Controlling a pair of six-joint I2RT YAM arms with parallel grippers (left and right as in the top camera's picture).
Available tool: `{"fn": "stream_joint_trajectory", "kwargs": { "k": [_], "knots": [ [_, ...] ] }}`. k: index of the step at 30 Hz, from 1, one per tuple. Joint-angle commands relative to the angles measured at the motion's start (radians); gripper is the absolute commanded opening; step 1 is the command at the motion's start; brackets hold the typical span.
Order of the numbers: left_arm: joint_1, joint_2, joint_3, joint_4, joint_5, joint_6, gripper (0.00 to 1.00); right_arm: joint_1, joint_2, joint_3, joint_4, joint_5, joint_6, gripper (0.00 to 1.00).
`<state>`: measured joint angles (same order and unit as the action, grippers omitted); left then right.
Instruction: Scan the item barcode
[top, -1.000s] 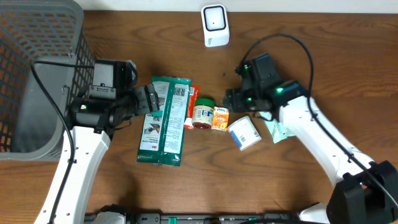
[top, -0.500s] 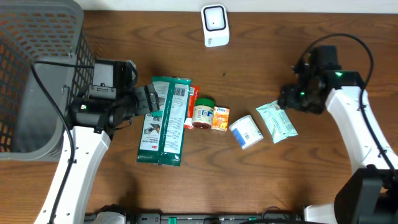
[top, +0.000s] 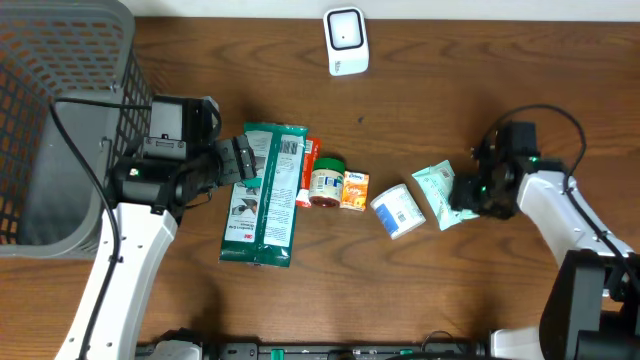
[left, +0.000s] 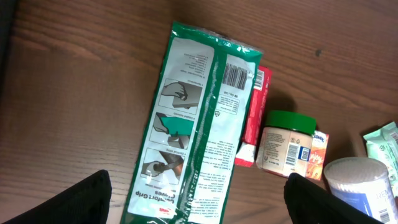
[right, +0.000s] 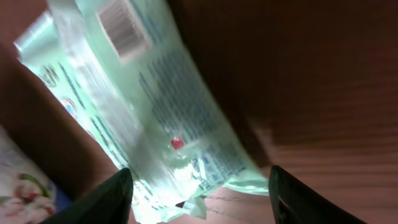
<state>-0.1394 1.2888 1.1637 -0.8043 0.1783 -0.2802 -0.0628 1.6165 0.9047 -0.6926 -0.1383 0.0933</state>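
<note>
Lying on the table (top: 420, 300) just right of the white tub (top: 396, 212), the pale green pouch (top: 438, 193) shows its barcode (right: 121, 28) face up, with its long axis running near-to-far and slightly tilted. The right claw (top: 460, 195) straddles it from the right, fingers (right: 115, 193) wide and not visibly clamped, the arm low. The left claw (top: 238, 160) hangs wide, well apart.

free: table (top: 430, 300) front strip; wood between scanner (top: 345, 41) and jar (top: 326, 181) | blocked: basket (top: 60, 120) fills left side
</note>
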Motion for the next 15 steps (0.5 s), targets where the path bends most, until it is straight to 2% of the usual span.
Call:
{"fn": "stream_joint_trajectory", "kwargs": {
  "k": [1, 10, 13, 15],
  "knots": [
    [-0.002, 0.002, 0.012, -0.001, 0.001, 0.010, 0.85, -0.001, -0.004, -0.053, 0.022, -0.035, -0.013, 0.66],
    [-0.002, 0.002, 0.012, -0.001, 0.001, 0.010, 0.85, -0.001, -0.004, -0.174, 0.204, -0.036, -0.013, 0.71],
    [-0.002, 0.002, 0.012, -0.001, 0.001, 0.010, 0.86, -0.001, -0.004, -0.183, 0.222, -0.031, -0.013, 0.57],
    [-0.002, 0.002, 0.012, -0.001, 0.001, 0.010, 0.85, -0.001, -0.005, -0.182, 0.223, -0.031, -0.013, 0.56]
  ]
}}
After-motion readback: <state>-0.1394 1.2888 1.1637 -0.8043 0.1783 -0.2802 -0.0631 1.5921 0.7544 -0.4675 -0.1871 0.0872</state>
